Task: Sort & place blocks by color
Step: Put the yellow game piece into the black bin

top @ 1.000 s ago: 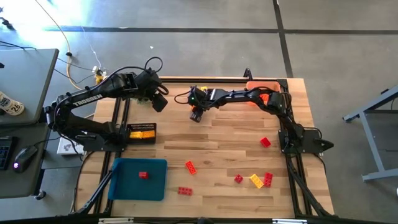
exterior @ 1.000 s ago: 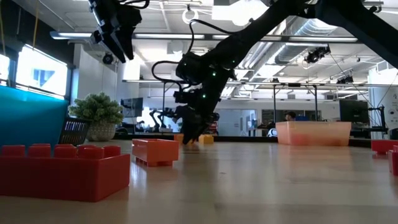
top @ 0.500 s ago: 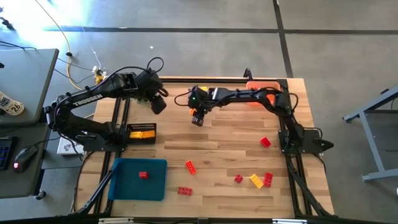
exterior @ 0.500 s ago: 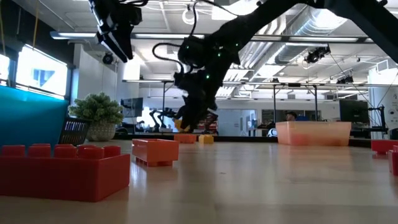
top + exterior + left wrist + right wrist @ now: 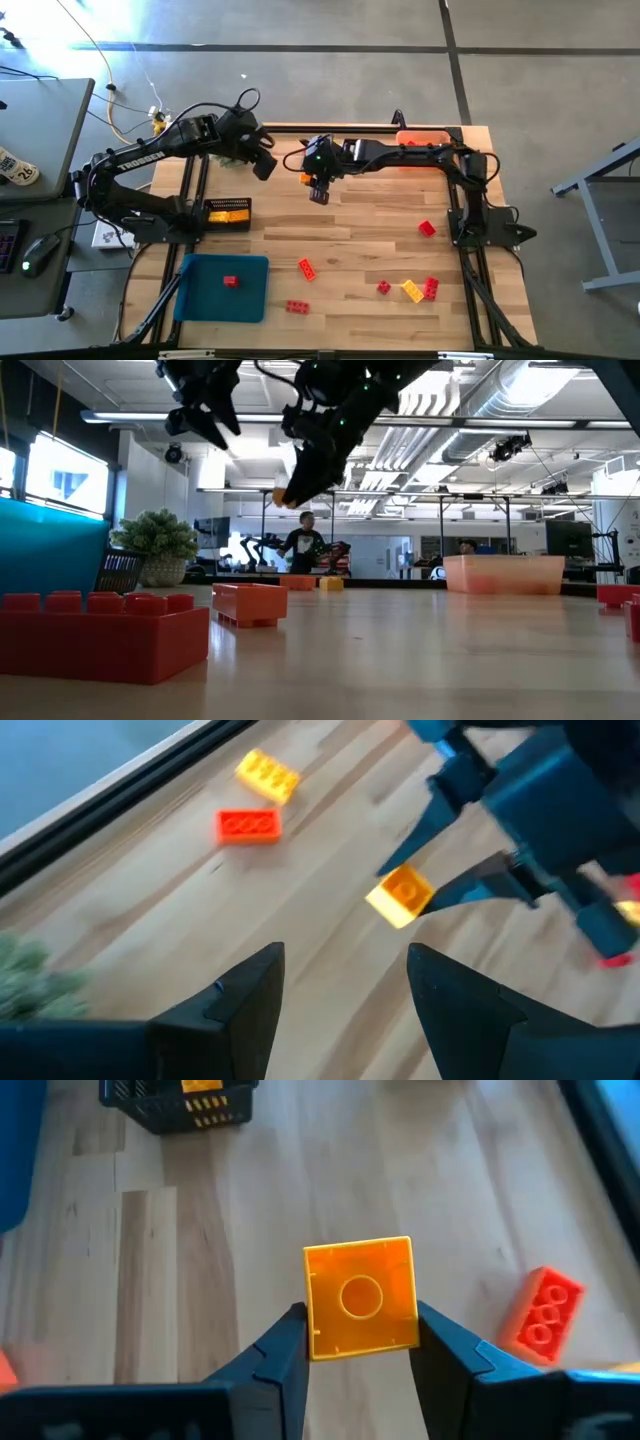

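Near edge: I see loose red bricks [image 5: 297, 306] and a yellow one [image 5: 411, 291] on the table [image 5: 360, 230]; one red brick [image 5: 230, 281] sits on the blue tray [image 5: 222, 288].
Right gripper [image 5: 352, 1350]: clamped on an orange block [image 5: 360, 1295], square, hollow underside facing my camera, lifted above the table's far middle.
Left gripper [image 5: 340, 985]: fingers apart, empty, raised near the far-left side.

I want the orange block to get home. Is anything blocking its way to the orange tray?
Nothing visible does. The right gripper holds the orange block above the table, and the air across to the orange tray at the back right looks free.
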Robot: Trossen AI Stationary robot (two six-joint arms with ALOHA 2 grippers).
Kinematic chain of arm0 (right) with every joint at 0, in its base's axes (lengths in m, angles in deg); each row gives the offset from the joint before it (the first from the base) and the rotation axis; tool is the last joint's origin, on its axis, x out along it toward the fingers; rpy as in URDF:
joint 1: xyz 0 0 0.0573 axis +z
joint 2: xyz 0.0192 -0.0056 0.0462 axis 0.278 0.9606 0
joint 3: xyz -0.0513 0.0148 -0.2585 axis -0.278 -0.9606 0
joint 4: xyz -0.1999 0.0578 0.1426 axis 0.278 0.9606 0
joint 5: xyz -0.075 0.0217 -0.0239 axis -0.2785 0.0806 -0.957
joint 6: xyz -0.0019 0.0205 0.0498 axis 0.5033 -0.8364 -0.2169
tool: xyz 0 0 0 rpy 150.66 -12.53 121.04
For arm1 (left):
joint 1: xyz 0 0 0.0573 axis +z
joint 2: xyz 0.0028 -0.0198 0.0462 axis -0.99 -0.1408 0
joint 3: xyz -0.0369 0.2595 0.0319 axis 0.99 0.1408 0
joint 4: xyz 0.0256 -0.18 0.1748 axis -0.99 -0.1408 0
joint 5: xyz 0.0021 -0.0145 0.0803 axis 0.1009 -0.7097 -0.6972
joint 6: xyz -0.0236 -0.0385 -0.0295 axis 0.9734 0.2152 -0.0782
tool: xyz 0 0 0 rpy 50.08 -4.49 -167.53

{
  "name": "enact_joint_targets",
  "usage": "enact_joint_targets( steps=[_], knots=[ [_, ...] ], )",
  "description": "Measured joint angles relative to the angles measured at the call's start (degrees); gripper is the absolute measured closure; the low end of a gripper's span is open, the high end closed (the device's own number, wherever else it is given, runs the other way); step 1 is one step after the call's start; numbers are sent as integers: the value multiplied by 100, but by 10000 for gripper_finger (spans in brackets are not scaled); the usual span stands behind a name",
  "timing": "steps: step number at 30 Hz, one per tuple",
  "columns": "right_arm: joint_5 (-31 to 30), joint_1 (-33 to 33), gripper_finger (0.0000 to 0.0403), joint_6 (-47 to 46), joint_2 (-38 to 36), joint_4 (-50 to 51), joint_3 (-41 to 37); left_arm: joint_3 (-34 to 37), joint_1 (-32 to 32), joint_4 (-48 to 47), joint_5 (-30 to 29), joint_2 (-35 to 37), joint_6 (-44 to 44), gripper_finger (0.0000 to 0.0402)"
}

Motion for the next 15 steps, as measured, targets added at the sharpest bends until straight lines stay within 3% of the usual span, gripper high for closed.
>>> enact_joint_targets(
  steps=[6,15],
  knots=[
    [-401,229,287,444,-308,-57,0,0,0,520,136,0,571,202],
    [-1732,652,287,1118,-559,-380,2,0,0,838,866,0,1556,202]
  ],
)
